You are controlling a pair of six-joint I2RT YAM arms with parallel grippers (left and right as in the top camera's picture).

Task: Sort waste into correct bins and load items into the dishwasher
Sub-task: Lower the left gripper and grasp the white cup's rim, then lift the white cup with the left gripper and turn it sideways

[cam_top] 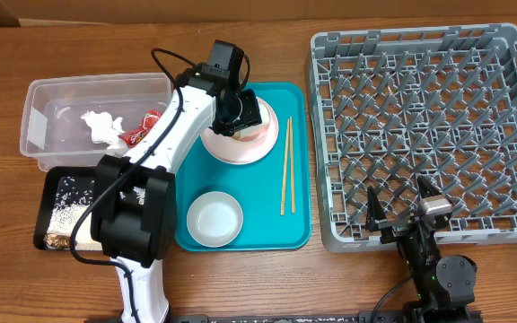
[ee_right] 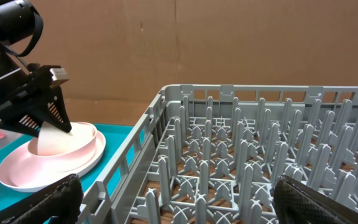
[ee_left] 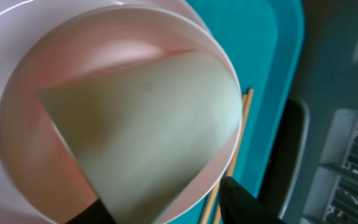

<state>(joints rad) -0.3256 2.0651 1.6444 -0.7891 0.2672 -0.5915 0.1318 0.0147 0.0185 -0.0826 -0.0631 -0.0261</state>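
Overhead, a brown wooden table (cam_top: 240, 278) carries everything. The left gripper (cam_top: 240, 112) is closing on the small cream cup (ee_left: 148, 124), which lies tilted inside the pink bowl (ee_left: 17, 124) on the pale pink plate (cam_top: 232, 154), at the far end of the teal tray (cam_top: 276, 224). On the same tray the small white bowl (cam_top: 214, 218) sits near and the two chopsticks (cam_top: 286, 166) lie along the right side. At the left, the clear tub (cam_top: 61, 99) holds the crumpled tissue (cam_top: 100, 127) and red wrapper (cam_top: 142, 128). Just near of it, the black tray (cam_top: 45, 193) holds the whitish grains (cam_top: 68, 202). The grey dish rack (cam_top: 420, 108) fills the right. The right gripper (cam_top: 404, 202) hangs over its near edge, fingers spread apart. A plain brown wall (ee_right: 229, 43) backs the table.
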